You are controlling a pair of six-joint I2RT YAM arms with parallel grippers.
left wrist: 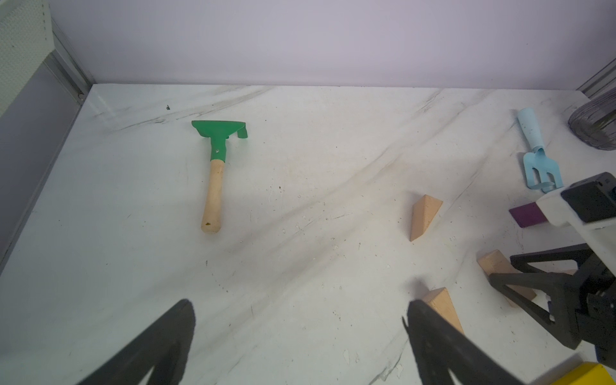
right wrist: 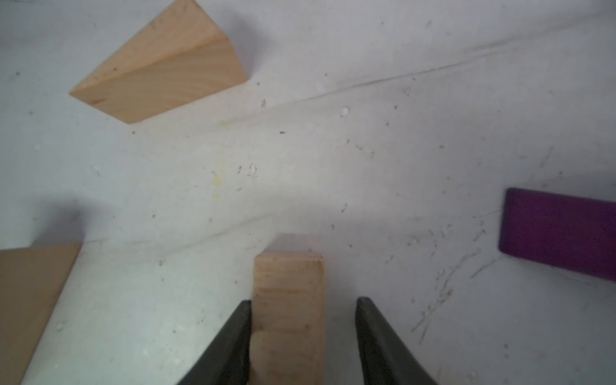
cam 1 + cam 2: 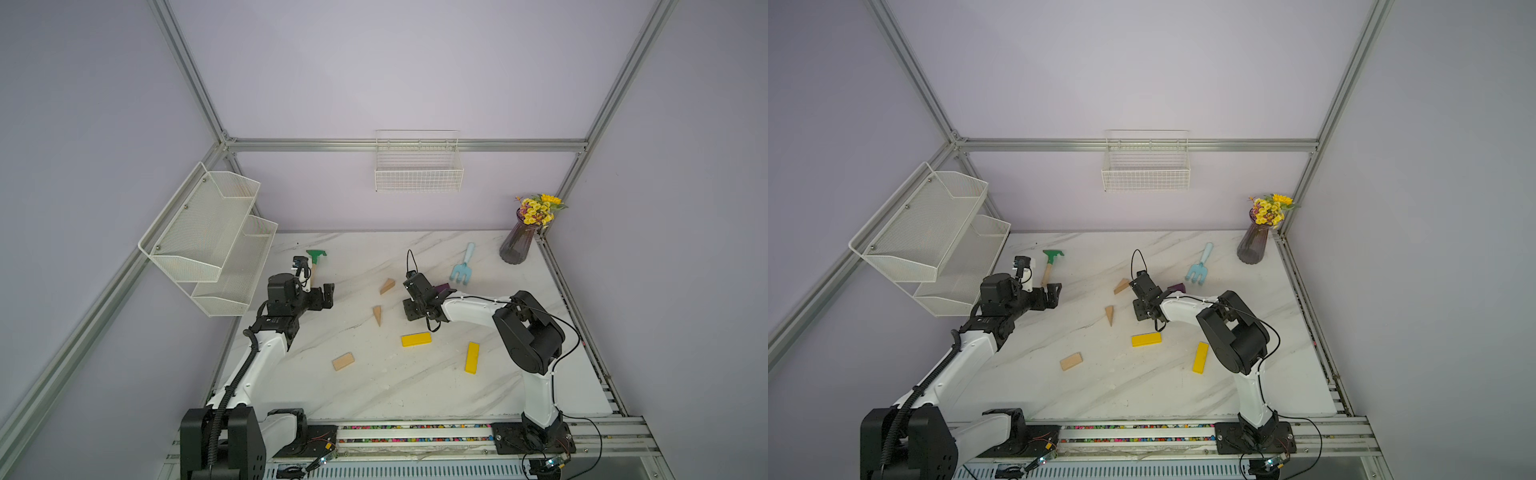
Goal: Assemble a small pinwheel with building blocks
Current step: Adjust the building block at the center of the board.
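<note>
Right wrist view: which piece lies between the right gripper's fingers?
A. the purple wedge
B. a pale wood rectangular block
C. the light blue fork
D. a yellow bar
B: the pale wood rectangular block sits between the two dark fingers of the right gripper, while the purple wedge lies apart from them.

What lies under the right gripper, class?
A pale wood block lies on the table between the open fingers of the right gripper. Its rear end is out of frame. In both top views the gripper covers it.
</note>
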